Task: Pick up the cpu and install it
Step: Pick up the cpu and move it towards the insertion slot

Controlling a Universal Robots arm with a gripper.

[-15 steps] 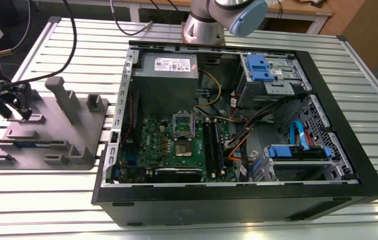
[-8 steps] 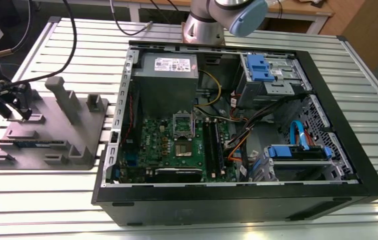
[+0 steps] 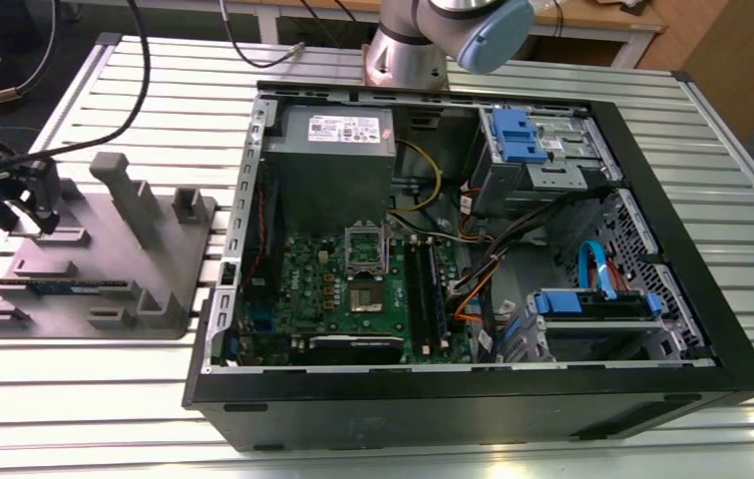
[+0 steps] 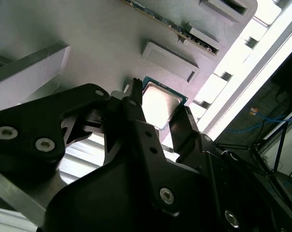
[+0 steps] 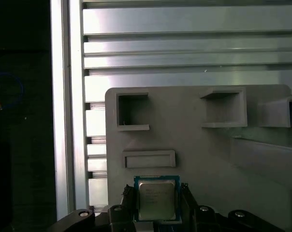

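The cpu [image 5: 157, 197], a small silvery square chip with a greenish-blue rim, is held above the grey holder block [image 5: 184, 140]. My gripper [image 5: 157, 202] has one black finger on each side of it, and both fingers press its opposite edges. The second wrist view shows the same: the cpu [image 4: 160, 100] sits between the two fingers of the gripper [image 4: 161, 110]. In the exterior view the gripper [image 3: 25, 222] is low over the far left corner of the holder block [image 3: 98, 259]. The open computer case [image 3: 471, 249] lies to the exterior view's right, with its motherboard socket [image 3: 365, 255] uncovered.
The holder block has upright posts [image 3: 125, 195] and pockets, and a narrow memory stick [image 3: 65, 286] lies in one slot. All of it rests on a slatted metal table [image 3: 85, 399]. Cables and blue drive bays [image 3: 590, 299] crowd the case's right half. The arm's base [image 3: 411, 50] stands behind the case.
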